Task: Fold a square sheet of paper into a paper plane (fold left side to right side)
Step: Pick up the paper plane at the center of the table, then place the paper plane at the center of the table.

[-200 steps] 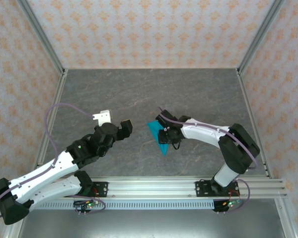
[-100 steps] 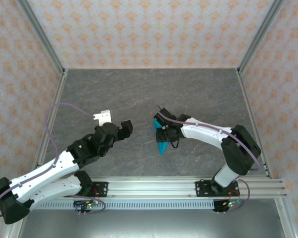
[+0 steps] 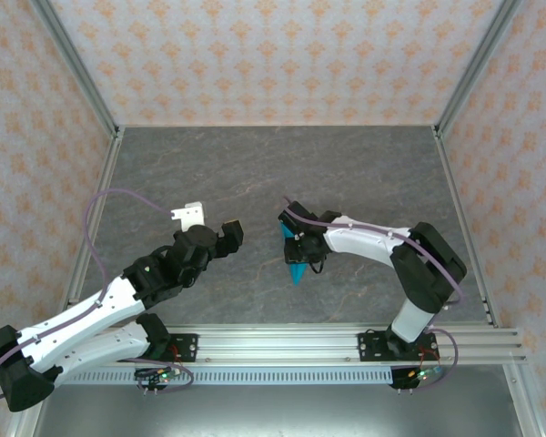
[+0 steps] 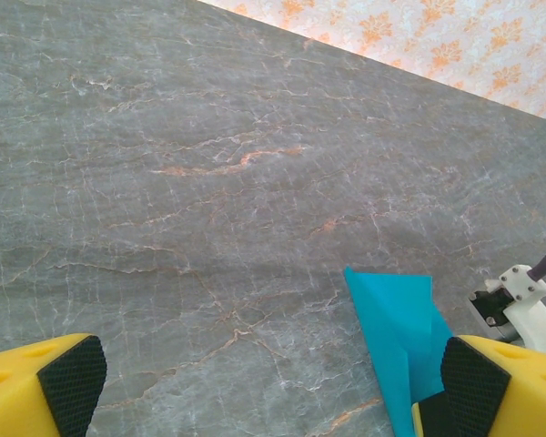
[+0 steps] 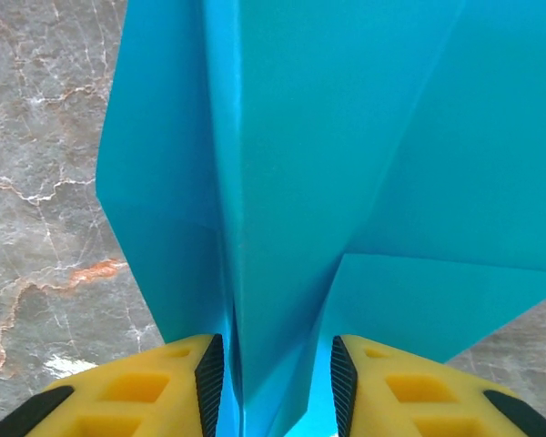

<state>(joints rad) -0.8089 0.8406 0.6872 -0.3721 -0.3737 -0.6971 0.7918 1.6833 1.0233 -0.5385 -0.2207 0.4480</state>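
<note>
Since a second earlier, the right arm had swung a little toward the frame's left and the blue paper beneath it had narrowed from a spread shape to a slim dart, while the left arm had hardly shifted. At left centre of the top view, the left gripper [image 3: 226,231] hung with its jaws wide apart, holding nothing, well apart from the paper. At centre lay the plane [image 3: 297,270], its point aimed at the lower edge, on the table [image 3: 255,164]. Over it the right gripper [image 5: 278,373] was part open astride the plane's centre ridge, wings flaring to either side. With nothing pressing them, the wings could spring open, or the thin ridge could slip or crumple if dragged.
</note>
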